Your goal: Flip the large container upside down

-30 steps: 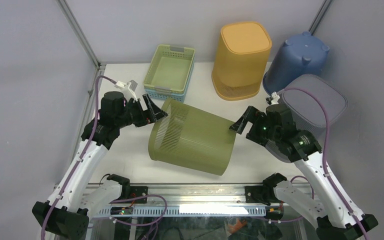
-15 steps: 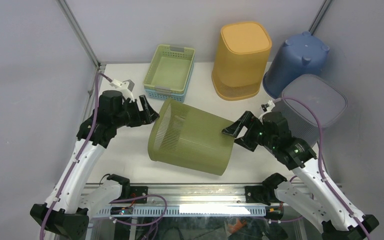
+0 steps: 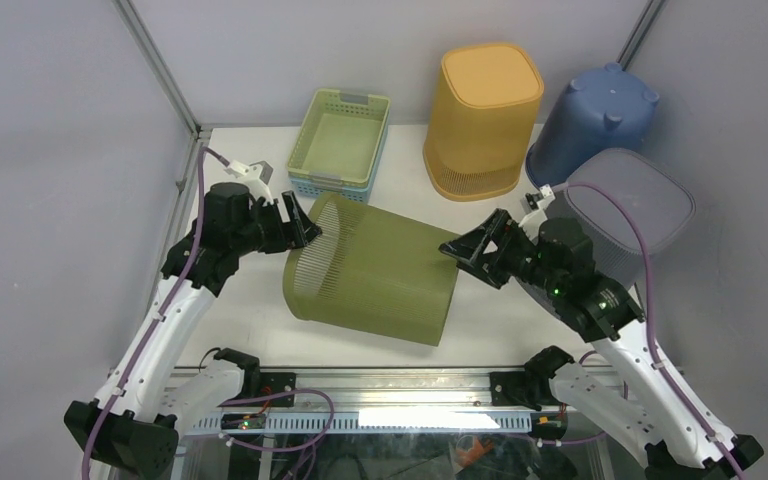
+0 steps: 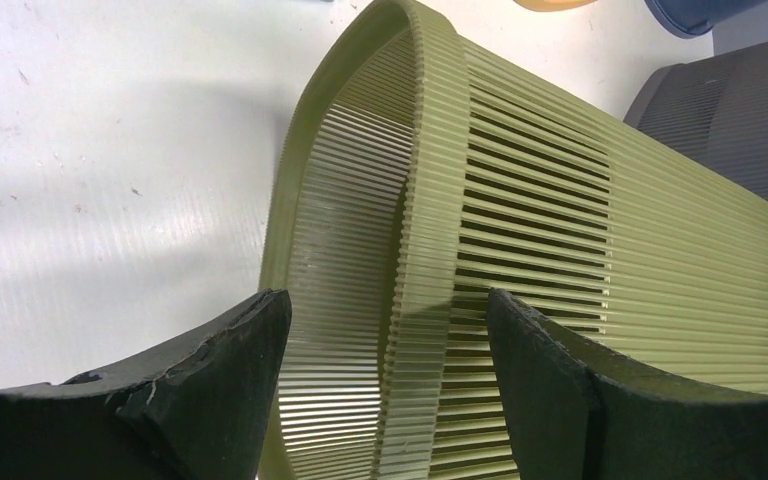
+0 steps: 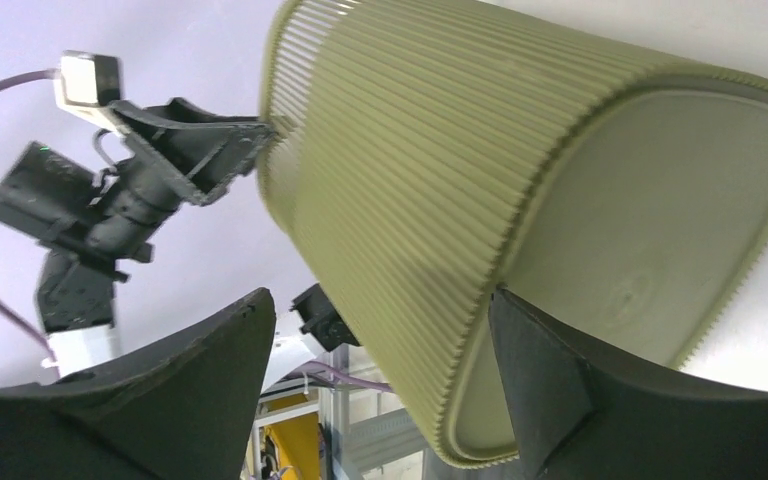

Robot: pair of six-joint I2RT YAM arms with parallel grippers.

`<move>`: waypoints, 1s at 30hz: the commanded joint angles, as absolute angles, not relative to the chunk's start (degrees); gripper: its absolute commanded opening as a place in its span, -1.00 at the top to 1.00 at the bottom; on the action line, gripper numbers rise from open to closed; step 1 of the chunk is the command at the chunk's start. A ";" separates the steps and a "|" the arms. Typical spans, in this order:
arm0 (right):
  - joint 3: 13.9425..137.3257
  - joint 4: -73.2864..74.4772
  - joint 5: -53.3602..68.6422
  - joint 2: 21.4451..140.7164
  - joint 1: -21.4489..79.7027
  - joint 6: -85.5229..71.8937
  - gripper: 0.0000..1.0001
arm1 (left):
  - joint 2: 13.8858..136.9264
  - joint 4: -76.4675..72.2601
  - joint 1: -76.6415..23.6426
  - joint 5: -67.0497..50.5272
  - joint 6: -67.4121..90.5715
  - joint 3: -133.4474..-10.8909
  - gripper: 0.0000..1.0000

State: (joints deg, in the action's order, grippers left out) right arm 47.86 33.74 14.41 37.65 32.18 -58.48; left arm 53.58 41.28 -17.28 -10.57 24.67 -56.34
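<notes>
A robotics lab test cell — a white worktop (image 3: 250,300) boxed in by plain grey panels (image 3: 50,150) and metal frame posts (image 3: 155,65). Two robot arms (image 3: 160,330) are bolted to an aluminium rail (image 3: 390,385) at the near edge, trailing purple cables (image 3: 197,200) — plastic bins (image 3: 482,115) stand at the back.

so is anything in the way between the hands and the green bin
Nothing visible is in the way. The left hand is at the open rim of the green bin, with the rim between its open fingers. The right hand straddles the edge of the bin's closed base, fingers apart.
</notes>
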 commanded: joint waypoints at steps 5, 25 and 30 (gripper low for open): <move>60.10 23.79 18.79 41.01 33.03 -56.72 -0.62 | 54.93 41.98 -17.41 -10.19 22.30 -53.02 -0.46; 51.19 44.97 6.44 36.32 33.82 -56.73 -0.65 | 54.23 48.81 -17.38 -7.35 22.60 -67.77 -0.47; 47.22 40.61 10.52 35.99 33.84 -58.42 -0.64 | 56.77 52.93 -17.31 0.50 24.69 -68.13 -0.45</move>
State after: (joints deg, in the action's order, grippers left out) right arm 48.47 45.32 7.27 36.36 33.54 -56.27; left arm 55.07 49.06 -17.43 -6.66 23.86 -66.98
